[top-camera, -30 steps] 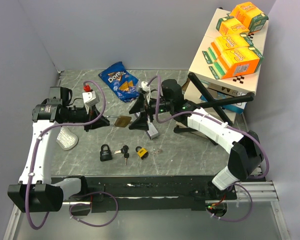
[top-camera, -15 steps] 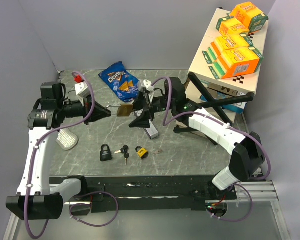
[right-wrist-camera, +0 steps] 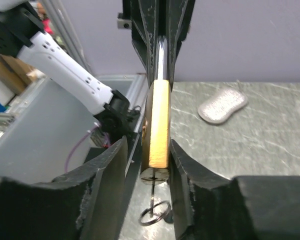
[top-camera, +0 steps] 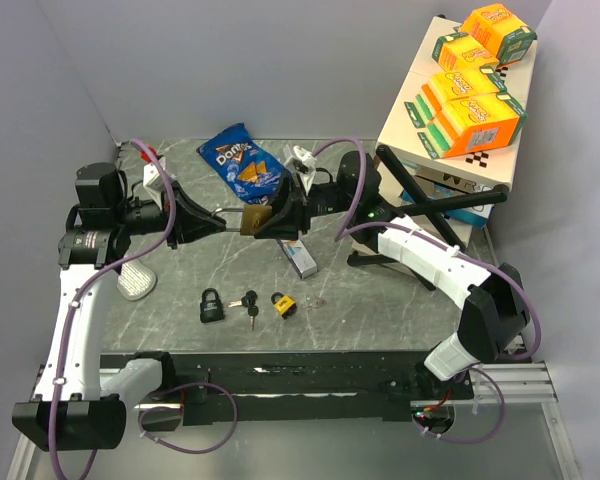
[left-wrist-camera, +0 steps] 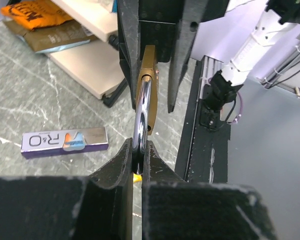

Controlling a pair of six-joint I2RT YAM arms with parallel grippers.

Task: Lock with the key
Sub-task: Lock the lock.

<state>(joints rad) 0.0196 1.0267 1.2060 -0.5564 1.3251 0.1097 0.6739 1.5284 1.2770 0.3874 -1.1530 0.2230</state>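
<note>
Brass padlock hung in mid-air above the marble-patterned table, held between the two pincers. Left gripper was pressed together on the steel shackle, its fingertips nipping the bow from the near side. Right gripper stood spread around the brass body: one finger lay against a flat face, while daylight showed between the other finger and the opposite face. A key sat in the bottom of the body, its ring dangling below. On the table beneath lay a black padlock, loose keys, a yellow-and-black padlock and an R&O box; a Doritos bag lay further back
</note>
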